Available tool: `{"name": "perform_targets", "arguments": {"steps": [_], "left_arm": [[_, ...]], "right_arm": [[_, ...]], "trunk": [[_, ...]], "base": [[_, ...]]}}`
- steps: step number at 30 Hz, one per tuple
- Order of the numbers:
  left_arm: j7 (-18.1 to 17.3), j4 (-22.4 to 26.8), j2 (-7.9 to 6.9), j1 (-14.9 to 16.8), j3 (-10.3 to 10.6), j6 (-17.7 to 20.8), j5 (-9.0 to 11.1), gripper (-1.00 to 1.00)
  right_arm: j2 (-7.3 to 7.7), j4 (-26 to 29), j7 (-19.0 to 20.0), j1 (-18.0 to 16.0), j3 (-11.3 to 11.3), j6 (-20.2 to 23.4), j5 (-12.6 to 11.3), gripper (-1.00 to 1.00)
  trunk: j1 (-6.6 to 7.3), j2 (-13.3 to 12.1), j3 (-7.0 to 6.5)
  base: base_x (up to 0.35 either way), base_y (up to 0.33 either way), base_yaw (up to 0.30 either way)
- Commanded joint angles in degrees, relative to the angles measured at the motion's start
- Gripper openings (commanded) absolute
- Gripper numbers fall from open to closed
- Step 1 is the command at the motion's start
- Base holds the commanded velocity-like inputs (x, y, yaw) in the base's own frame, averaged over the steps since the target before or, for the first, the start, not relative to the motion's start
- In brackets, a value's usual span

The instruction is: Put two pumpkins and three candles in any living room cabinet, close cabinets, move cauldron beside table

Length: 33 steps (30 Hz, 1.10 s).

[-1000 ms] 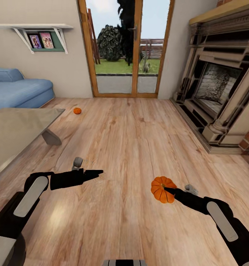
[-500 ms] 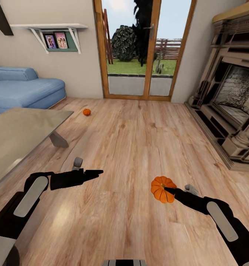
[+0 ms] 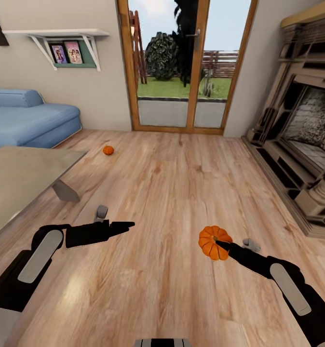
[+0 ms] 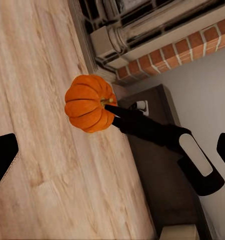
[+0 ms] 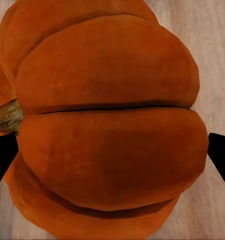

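Two pumpkins in play: one (image 3: pixel 214 242) is clamped in the right gripper's (image 3: pixel 220 245) fingers, carried above the floor (image 3: pixel 172 193), and the other pumpkin (image 3: pixel 108 150) sits on the boards beyond the grey surface (image 3: pixel 18 178). The view swung slightly back left just before the last half second, so the base was turning, likely hunting a cabinet. The left gripper (image 3: pixel 126 224) looks open, holding nothing.

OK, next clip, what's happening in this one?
A two-armed robot is in a living room carrying one pumpkin in its right pincer, shut on it above the wood floor. The left pincer is held out in front with nothing in it. A second pumpkin lies on the floor farther off, past the corner of the table, near the blue sofa.
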State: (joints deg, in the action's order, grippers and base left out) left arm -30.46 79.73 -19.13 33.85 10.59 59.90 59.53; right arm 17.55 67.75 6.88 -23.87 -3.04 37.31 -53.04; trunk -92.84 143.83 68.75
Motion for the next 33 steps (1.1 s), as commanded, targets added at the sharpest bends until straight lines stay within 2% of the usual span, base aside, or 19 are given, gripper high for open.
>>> {"name": "perform_targets", "arguments": {"steps": [1,23,33], "left_arm": [[-0.3,0.0,-0.03,0.0,0.0,0.1,-0.3,1.00],[-0.3,0.0,-0.03,0.0,0.0,0.1,-0.3,1.00],[-0.3,0.0,-0.03,0.0,0.0,0.1,-0.3,1.00]], "right_arm": [[0.03,0.0,0.1,0.0,0.0,0.1,-0.3,-1.00],[0.03,0.0,0.1,0.0,0.1,0.0,-0.7,-1.00],[0.03,0.0,0.1,0.0,0.0,0.0,-0.6,-1.00]], "trunk": [[-0.02,0.0,0.05],[-0.02,0.0,0.05],[-0.02,0.0,0.05]], "base": [[0.327,-0.123,0.000],[0.326,-0.123,0.003],[0.326,-0.123,0.227]]}}
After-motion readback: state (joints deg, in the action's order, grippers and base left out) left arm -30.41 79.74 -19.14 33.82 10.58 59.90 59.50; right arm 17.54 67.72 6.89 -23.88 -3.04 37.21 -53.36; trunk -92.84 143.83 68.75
